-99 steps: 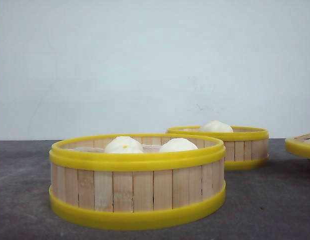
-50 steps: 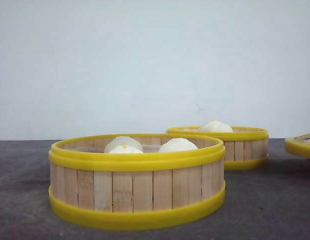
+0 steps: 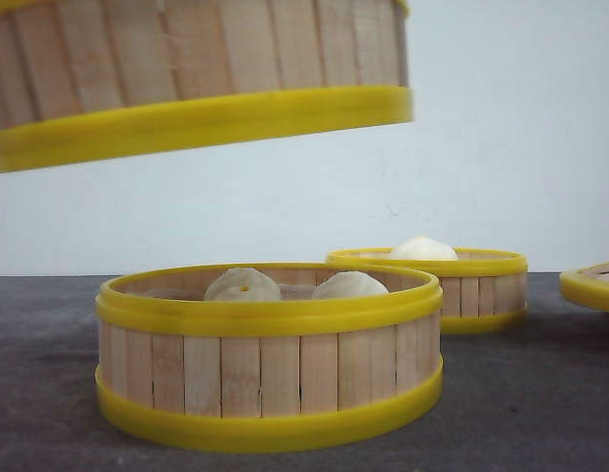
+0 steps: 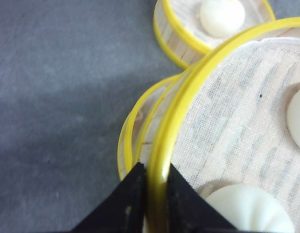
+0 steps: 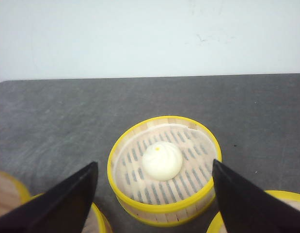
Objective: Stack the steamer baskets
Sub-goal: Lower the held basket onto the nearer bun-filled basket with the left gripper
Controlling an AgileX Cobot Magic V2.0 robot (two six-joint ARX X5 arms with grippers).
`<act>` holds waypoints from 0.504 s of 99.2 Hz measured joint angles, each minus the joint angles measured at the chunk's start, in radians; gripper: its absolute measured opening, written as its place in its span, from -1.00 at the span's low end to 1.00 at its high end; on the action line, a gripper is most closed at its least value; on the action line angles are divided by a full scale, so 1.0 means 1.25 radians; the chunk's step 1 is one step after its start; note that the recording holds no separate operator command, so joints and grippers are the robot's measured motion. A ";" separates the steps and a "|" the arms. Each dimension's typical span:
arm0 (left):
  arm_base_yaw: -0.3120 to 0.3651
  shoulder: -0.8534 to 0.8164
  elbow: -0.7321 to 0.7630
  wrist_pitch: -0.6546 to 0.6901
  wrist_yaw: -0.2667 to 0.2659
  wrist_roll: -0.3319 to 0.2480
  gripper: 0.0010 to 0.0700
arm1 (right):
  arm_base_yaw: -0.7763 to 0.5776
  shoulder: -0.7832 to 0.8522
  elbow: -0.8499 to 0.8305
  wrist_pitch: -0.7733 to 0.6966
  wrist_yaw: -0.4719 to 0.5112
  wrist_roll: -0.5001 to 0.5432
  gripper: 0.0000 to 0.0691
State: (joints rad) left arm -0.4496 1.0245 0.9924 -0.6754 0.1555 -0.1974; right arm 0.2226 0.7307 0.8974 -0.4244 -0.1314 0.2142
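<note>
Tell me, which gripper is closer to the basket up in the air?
Left. The left gripper is clamped on the raised basket's rim. The right gripper is open, holding nothing, with the one-bun basket in its view.

A raised basket (image 3: 201, 74) hangs above the near basket (image 3: 270, 359), with a band of open air between its lower rim and the near one's top rim. Behind and to the right stands a far basket (image 3: 471, 285), a strip of bare worktop (image 3: 520, 393) between the two. A fourth basket's edge (image 3: 591, 285) blocks the far right. The worktop left of the near basket lies open. The left hand (image 4: 156, 187) pinches the raised basket's rim; the right hand (image 5: 154, 194), jaws spread, hangs over the far basket.
</note>
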 joint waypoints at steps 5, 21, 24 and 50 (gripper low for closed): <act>0.000 0.022 0.000 0.020 -0.001 -0.003 -0.95 | 0.000 0.000 0.000 -0.002 0.000 -0.001 0.35; -0.008 0.104 0.000 0.051 -0.010 -0.004 -0.95 | 0.000 0.000 0.000 -0.003 0.000 -0.001 0.35; -0.010 0.117 0.000 0.057 -0.010 -0.004 -0.95 | 0.000 0.000 0.000 -0.004 0.000 -0.001 0.35; -0.010 0.194 0.000 0.132 -0.009 -0.004 -0.95 | 0.000 0.000 0.000 -0.005 0.000 -0.002 0.35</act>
State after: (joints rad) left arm -0.4625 1.2671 0.9924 -0.5106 0.1440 -0.2028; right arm 0.2226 0.7311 0.8974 -0.4305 -0.1314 0.2123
